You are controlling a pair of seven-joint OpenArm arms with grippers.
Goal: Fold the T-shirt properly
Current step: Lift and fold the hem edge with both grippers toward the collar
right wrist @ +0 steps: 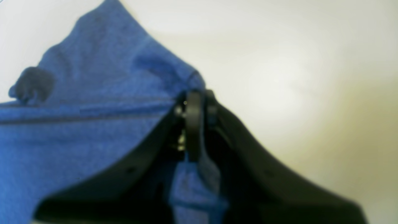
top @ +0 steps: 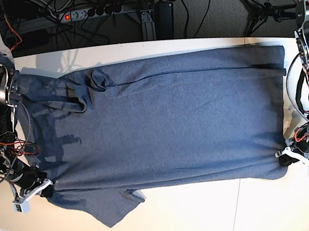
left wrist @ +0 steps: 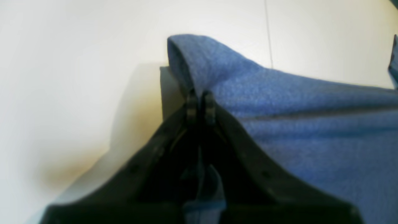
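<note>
I'm looking at the T-shirt (top: 161,126) lying spread across the white table (top: 213,216), plain side up, stretched sideways between both arms. I'm judging one lengthwise fold as begun: the near edge looks doubled, while a sleeve (top: 118,207) is poking out below and another is bunching near the far left corner. Cross folds are remaining. The cloth is heathered slate-blue knit, soft and matte, creasing into long ridges. The left gripper (left wrist: 200,107) is pinching a rolled corner tight; the right gripper (right wrist: 199,105) is clamping the opposite corner likewise.
</note>
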